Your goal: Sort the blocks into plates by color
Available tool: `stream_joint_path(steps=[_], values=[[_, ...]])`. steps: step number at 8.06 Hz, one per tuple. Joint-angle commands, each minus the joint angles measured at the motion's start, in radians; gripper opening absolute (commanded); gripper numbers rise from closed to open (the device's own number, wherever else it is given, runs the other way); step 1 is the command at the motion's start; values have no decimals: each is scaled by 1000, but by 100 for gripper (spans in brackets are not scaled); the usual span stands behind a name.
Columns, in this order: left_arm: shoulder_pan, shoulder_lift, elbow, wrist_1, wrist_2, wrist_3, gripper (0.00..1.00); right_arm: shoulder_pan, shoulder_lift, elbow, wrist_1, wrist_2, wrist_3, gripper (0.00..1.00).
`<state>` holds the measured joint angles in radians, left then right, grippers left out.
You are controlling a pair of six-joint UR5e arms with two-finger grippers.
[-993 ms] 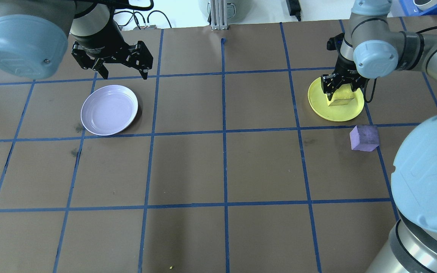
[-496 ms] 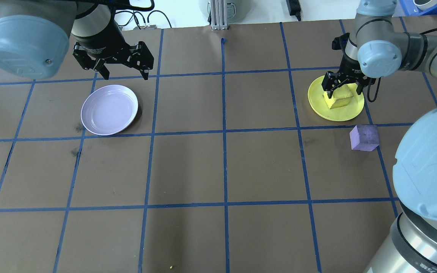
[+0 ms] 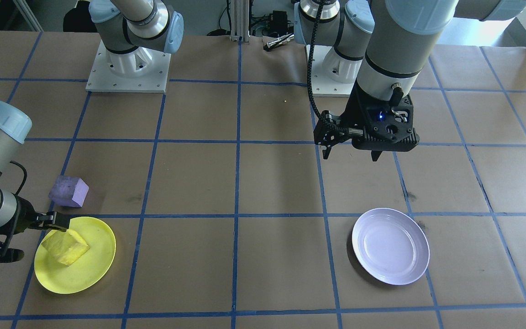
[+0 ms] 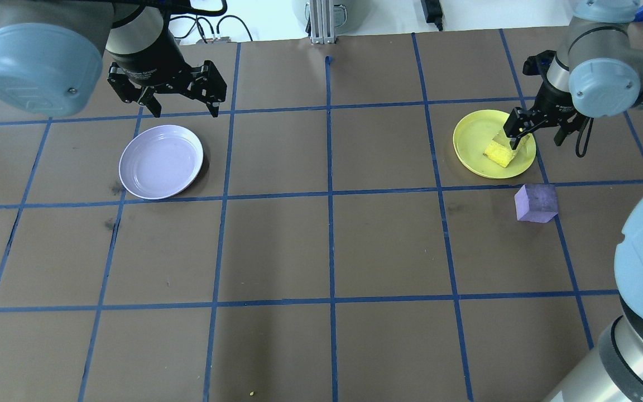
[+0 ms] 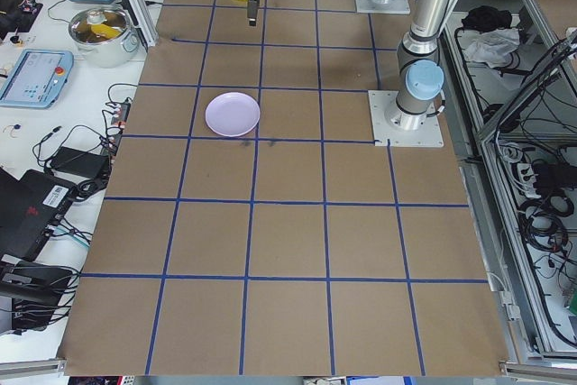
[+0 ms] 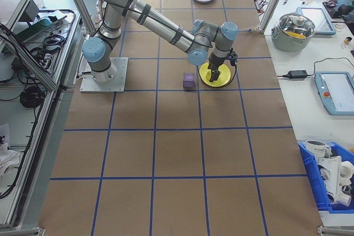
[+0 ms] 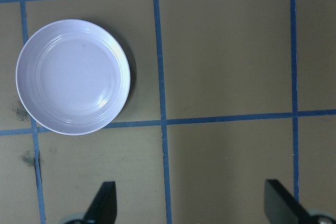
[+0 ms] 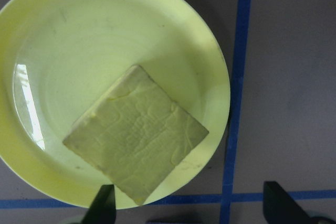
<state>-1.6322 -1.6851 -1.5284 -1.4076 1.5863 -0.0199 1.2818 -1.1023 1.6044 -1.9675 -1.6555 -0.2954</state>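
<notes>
Blocks sit apart on your table: the yellow block (image 4: pixel 500 152) lies tilted in the yellow plate (image 4: pixel 472 151) at the far right, while the purple block (image 4: pixel 535 203) rests on the brown paper just near of that plate, outside it.

Your right arm reaches in from the right with its wrist bent down, and the right gripper (image 4: pixel 539 131) hangs over the plate's right rim with fingers spread, gripping nothing; its wrist camera shows the yellow block (image 8: pixel 135 132) free in the yellow plate (image 8: pixel 47 40), both fingertips (image 8: pixel 102 205) clear of it.

Your left arm points straight down at the far left, and the left gripper (image 4: pixel 182 109) hovers just beyond the lavender plate (image 4: pixel 161 162), fingers wide apart and empty. The lavender plate (image 7: pixel 73 77) holds nothing in the left wrist view.

Blue tape lines (image 4: pixel 330 192) grid the table.
</notes>
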Motion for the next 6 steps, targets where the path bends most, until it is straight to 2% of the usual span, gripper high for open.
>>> stream_joint_path(steps=[1,4,5,6], values=[[0,1,2,1,0,-3,100,-18,-54,63,16,69,10,100],[0,-1,2,1,1,-2,100,-65,-89,101,87,51,4,100],[0,-2,4,1,0,-3,100,-68,-100,162,76,51,5,99],[0,-8,1,2,1,-3,100,-71,-102,220,23,34,4,99]])
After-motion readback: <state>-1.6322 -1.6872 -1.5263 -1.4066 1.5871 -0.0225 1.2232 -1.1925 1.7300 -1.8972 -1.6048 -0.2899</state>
